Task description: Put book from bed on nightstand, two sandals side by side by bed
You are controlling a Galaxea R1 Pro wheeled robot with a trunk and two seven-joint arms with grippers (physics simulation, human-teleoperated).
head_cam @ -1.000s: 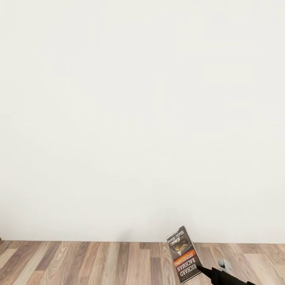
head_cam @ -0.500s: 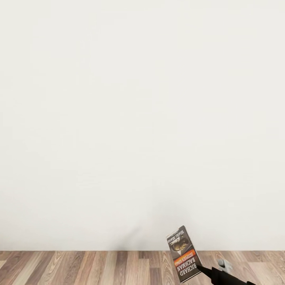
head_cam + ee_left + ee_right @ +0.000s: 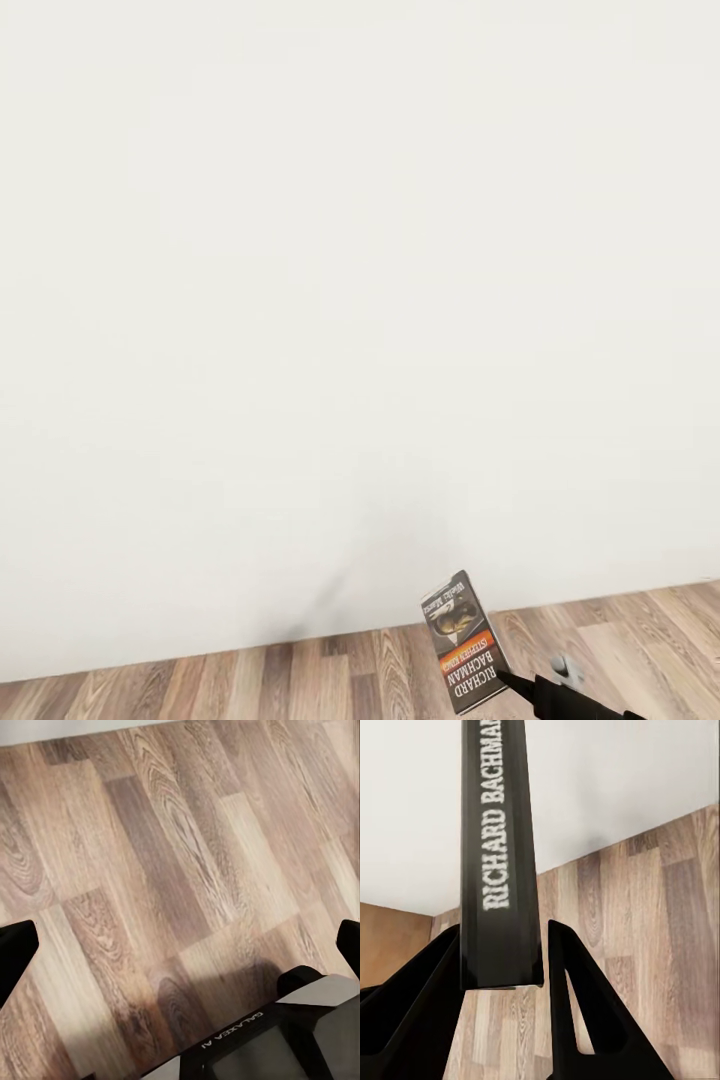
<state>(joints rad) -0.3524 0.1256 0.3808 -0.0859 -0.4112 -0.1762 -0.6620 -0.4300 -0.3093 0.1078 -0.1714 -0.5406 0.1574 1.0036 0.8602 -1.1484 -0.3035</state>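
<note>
Facing a blank white wall [image 3: 360, 300] above a strip of wood-plank floor [image 3: 300, 680]. Gripping the book [image 3: 463, 642] upright in the right gripper [image 3: 502, 979], low at the head view's right, fingers clamped on its spine. Left gripper [image 3: 180, 945] spread wide over bare planks.

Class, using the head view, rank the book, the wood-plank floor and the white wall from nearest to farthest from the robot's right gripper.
1. The book, clamped in the right gripper, standing up from it.
2. The wood-plank floor, below and behind the book.
3. The white wall, rising beyond the floor's far edge.
</note>
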